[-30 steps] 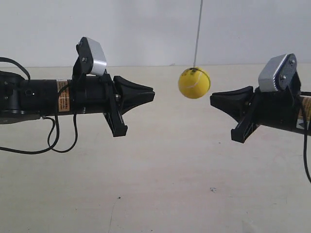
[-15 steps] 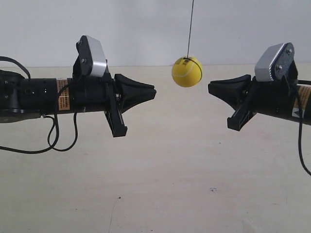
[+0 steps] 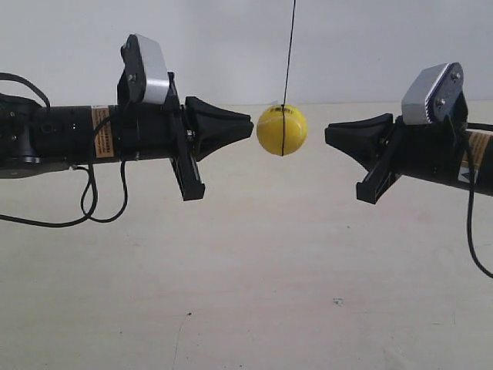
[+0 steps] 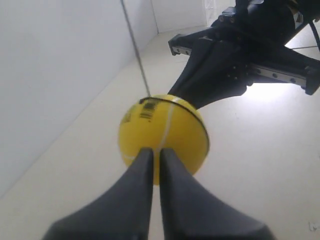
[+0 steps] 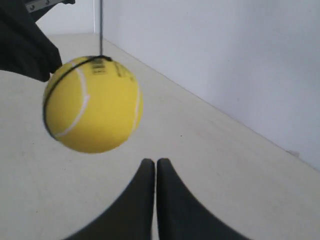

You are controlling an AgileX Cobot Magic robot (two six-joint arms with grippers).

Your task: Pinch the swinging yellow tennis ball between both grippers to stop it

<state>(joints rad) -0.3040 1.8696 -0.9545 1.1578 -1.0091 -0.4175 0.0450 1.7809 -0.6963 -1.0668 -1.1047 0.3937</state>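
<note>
Your left gripper [image 4: 156, 152] has its two black pointed jaws drawn together, with only a thin slit between them, and they clamp nothing. In the left wrist view their tips sit right against the bright yellow fuzzy tennis ball [image 4: 162, 132]. In the exterior view this is the arm at the view's left, and its tip [image 3: 250, 126] is at the ball's [image 3: 282, 130] side. You cannot tell whether it presses the felt or stops just short.

Your right gripper [image 5: 155, 162] is also closed, jaws side by side and empty. The ball [image 5: 92, 110] hangs a little apart from its tips, and the exterior view shows a clear gap between that tip [image 3: 327, 132] and the ball.

The ball hangs in the air between the two tips, above the pale tabletop [image 3: 246, 293], on a thin black string [image 3: 289, 46] that also runs as a dark line around the ball.

Small dark printed marks [image 4: 147, 109] sit near the string's knot, beside a pale curved seam. They show again in the right wrist view [image 5: 102, 69], but are too blurred to read. An orange sticker [image 3: 100, 139] wraps the left arm's black cylinder, and a pale label [image 3: 470, 154] sits on the right arm. The lettering on both is too small to make out.
</note>
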